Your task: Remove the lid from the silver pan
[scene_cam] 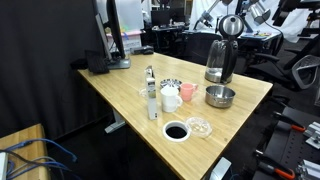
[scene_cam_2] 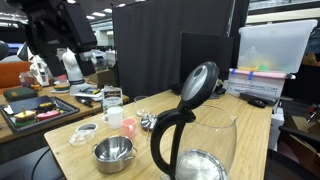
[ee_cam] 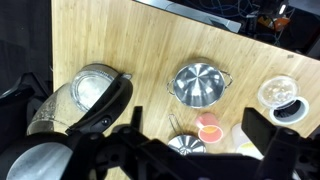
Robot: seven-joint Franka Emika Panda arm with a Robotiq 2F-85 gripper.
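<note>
The small silver pan (ee_cam: pixel 171 145) stands on the wooden table with no lid on it; a thin wire handle sticks out from it. In the wrist view it lies low in the middle, between my two dark fingers. My gripper (ee_cam: pixel 197 122) is open and empty, high above the table, apart from the lid. The pan also shows in both exterior views (scene_cam: pixel 172 84) (scene_cam_2: pixel 147 121), behind the mugs.
A pink mug (ee_cam: pixel 209 127) and a white mug (ee_cam: pixel 246 136) stand right beside the pan. A larger steel bowl (ee_cam: pixel 200 83), a kettle with its lid up (ee_cam: pixel 85 95), a clear glass lid (ee_cam: pixel 277 91), a black disc (ee_cam: pixel 296 111) and a box (scene_cam: pixel 152 100) share the table (scene_cam: pixel 120 85).
</note>
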